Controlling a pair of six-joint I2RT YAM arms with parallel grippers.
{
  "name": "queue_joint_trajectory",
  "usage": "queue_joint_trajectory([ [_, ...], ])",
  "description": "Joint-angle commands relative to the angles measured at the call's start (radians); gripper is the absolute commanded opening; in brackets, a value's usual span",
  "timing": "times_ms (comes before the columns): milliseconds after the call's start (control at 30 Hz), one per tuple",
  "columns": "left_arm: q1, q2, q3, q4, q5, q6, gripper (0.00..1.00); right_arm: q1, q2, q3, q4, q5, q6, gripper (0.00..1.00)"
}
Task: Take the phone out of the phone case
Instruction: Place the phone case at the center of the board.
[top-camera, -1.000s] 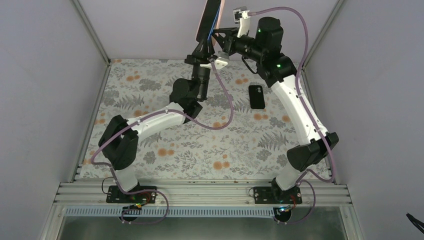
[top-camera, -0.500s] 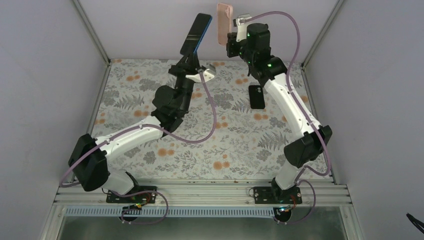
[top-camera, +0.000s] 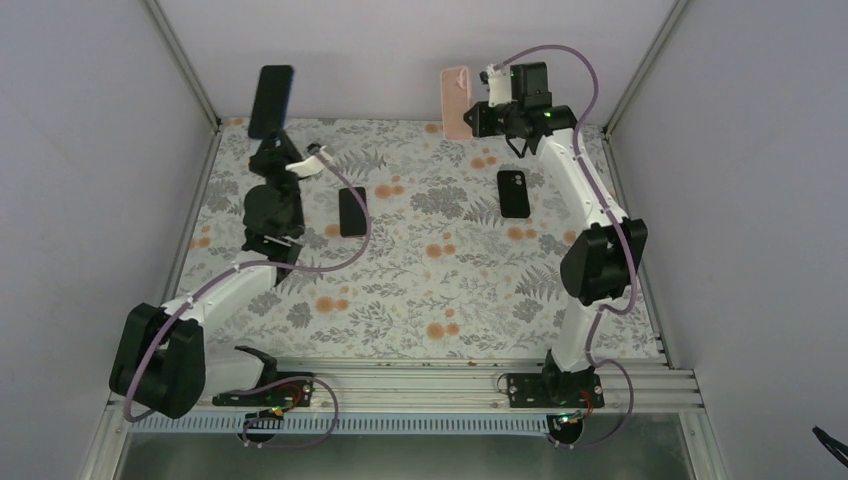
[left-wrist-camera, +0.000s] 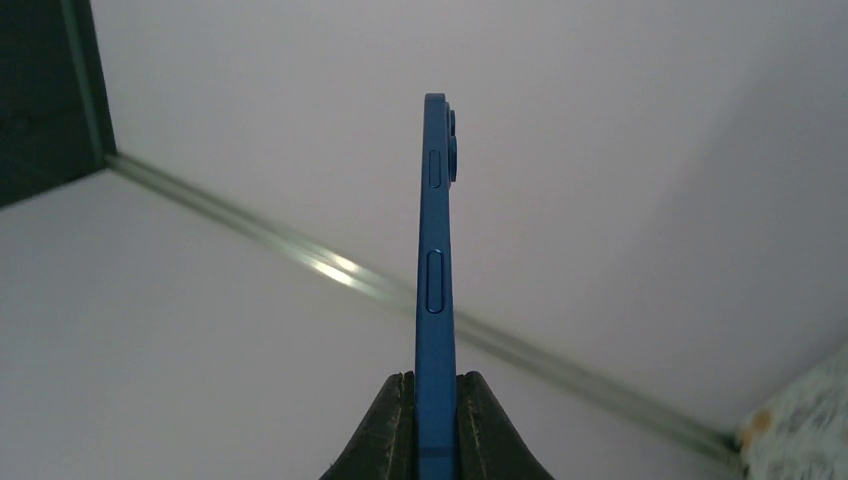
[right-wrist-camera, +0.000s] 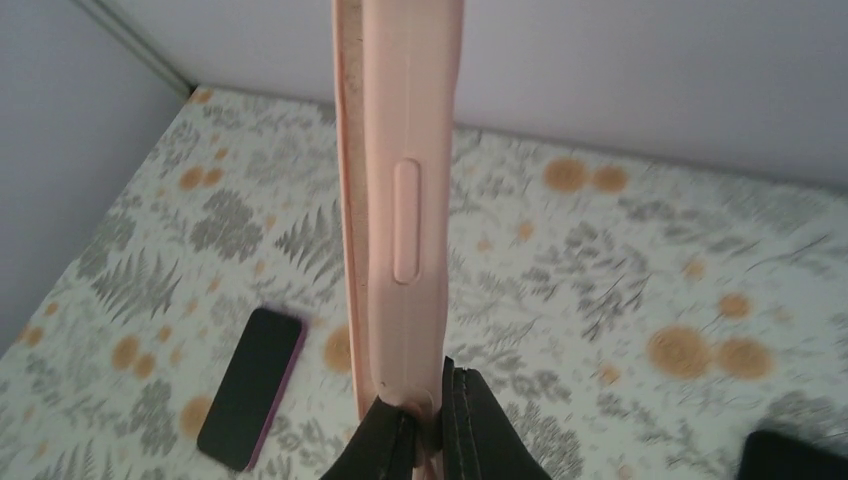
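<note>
Up at the far left corner of the table (top-camera: 430, 280), your left gripper (left-wrist-camera: 436, 385) is clamped on the bottom end of the blue phone (left-wrist-camera: 436, 250). It is held nearly flat with its long axis close to level, edge-on to the wrist camera, with the side buttons and camera bump showing and no case on it. Your right gripper (right-wrist-camera: 425, 395) pinches the lower end of the pink case (right-wrist-camera: 400, 200), held closer to flat, over the far middle of the table.

The relation that matters is that phone and case are well apart, one in each arm, with open table between them. I judge the separation done, and what remains is putting both down. Each item hangs high above the table, already closer to flat than upright, so a descent with a little tilting will lay it down.

Mind the dark handset (top-camera: 352, 211) lying between the arms, nearer your left one, and the black handset (top-camera: 514, 192) just below the right wrist.
</note>
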Motion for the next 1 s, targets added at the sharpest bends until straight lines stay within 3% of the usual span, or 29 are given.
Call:
queue_joint_trajectory([
  [0, 0.113, -0.040, -0.086, 0.093, 0.082, 0.001, 0.02, -0.034, 0.061, -0.035, -0.055, -0.235, 0.027, 0.03],
  [267, 0.259, 0.085, -0.252, 0.185, 0.133, 0.032, 0.02, -0.043, 0.225, -0.031, -0.137, -0.335, -0.017, 0.03],
  [467, 0.291, 0.178, -0.363, 0.254, 0.177, 0.054, 0.02, -0.043, 0.321, -0.018, -0.166, -0.216, -0.040, 0.03],
  [700, 0.293, 0.157, -0.388, 0.034, 0.248, 0.009, 0.02, -0.043, 0.444, 0.054, -0.248, -0.059, -0.077, 0.03],
  [967, 0.293, 0.226, -0.452, 0.084, 0.256, 0.080, 0.02, -0.042, 0.466, 0.019, -0.255, 0.053, -0.102, 0.03],
])
